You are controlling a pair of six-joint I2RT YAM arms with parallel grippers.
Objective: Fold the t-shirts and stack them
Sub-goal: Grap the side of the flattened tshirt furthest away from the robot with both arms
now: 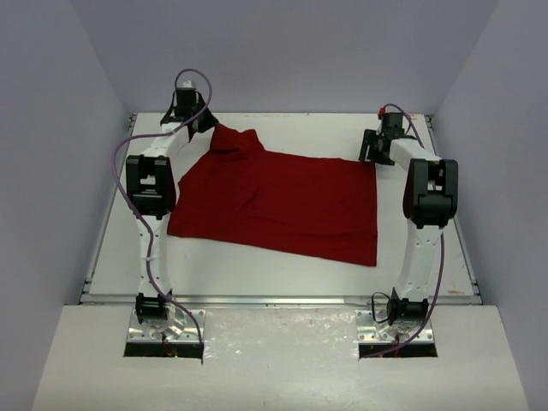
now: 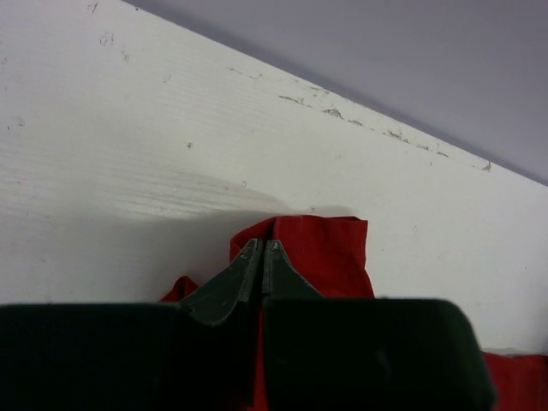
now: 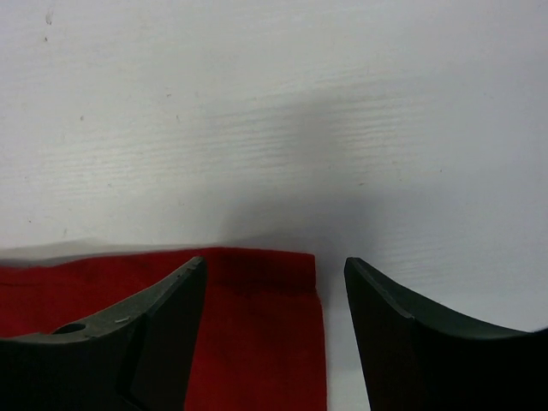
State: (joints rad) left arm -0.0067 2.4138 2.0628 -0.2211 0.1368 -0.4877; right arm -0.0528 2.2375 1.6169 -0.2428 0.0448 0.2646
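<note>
So the dark red t-shirt (image 1: 274, 201) is lying mostly flat in the middle of the white worktop (image 1: 282, 274), and both arms are reaching out to its far edge. The left gripper (image 2: 261, 248) is pinched tight on the far-left corner. From overhead you can see the cloth rise into a little peak there, lifted off the worktop. Makes sense to me: one corner is pinned so the shirt can't slide while the other side gets sorted.

The right gripper (image 3: 274, 267) sits at the far-right corner with its jaws apart, one finger over red cloth and the other over bare worktop, so the shirt's side edge runs through the gap. As far as I can tell, nothing is clamped there yet. My guess is it's lining up to bite that corner so both far corners can be carried toward the near edge for the first fold. That corner lies really flat though, so I reckon the jaws could close on nothing if they aren't low enough.
</note>
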